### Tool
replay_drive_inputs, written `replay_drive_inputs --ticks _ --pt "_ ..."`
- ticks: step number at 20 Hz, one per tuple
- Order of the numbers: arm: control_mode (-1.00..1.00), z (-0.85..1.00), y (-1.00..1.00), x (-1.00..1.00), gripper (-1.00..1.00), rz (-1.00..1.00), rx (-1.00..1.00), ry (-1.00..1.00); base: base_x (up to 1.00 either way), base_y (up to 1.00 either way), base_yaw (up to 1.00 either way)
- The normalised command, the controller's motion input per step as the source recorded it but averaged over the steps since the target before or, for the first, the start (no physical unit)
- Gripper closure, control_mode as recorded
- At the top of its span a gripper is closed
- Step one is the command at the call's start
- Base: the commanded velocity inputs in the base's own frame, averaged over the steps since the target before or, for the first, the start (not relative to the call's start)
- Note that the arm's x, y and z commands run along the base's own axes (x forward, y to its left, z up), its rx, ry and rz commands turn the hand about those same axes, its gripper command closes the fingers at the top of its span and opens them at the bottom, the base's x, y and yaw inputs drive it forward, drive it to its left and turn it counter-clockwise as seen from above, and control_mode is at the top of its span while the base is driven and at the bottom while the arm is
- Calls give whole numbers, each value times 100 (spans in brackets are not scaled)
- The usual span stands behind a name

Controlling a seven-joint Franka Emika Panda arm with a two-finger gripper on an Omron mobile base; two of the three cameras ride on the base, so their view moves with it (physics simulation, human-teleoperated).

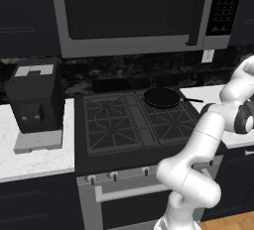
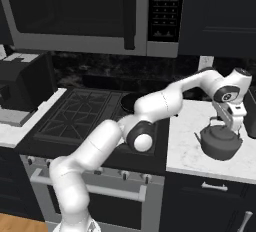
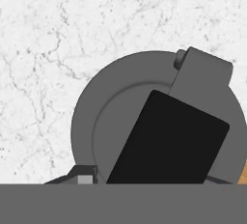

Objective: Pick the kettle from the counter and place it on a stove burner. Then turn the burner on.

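sitting on counter [image 2: 190,146], kettle [image 2: 220,143] directly under tool [image 2: 231,121]

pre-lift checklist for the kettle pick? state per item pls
1. Claw over the kettle, down at its handle: ok.
2. Claw shut on the handle: not yet; the hand view looks straight down on the kettle with its dark handle close under the camera, between the open fingers.
3. Kettle upright on the counter, not yet lifted: ok.
4. Free burner: the front left burner is bare: ok.
5. Frying pan occupies the back right burner: not ok for that one.
6. Stove knobs reachable along the front: ok; whether any is on, cannot tell.
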Motion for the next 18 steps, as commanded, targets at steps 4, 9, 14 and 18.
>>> replay_drive_inputs --ticks 4,9,14,18 --pt "-100 0 -7 -59 100 0 4 -18 0 0 0" --pt "-100 3 0 -64 100 0 4 -26 0 0 0" --pt "-100 12 33 -72 100 0 2 -35 0 0 0" --pt "-100 18 96 -61 100 0 0 -37 0 0 0"
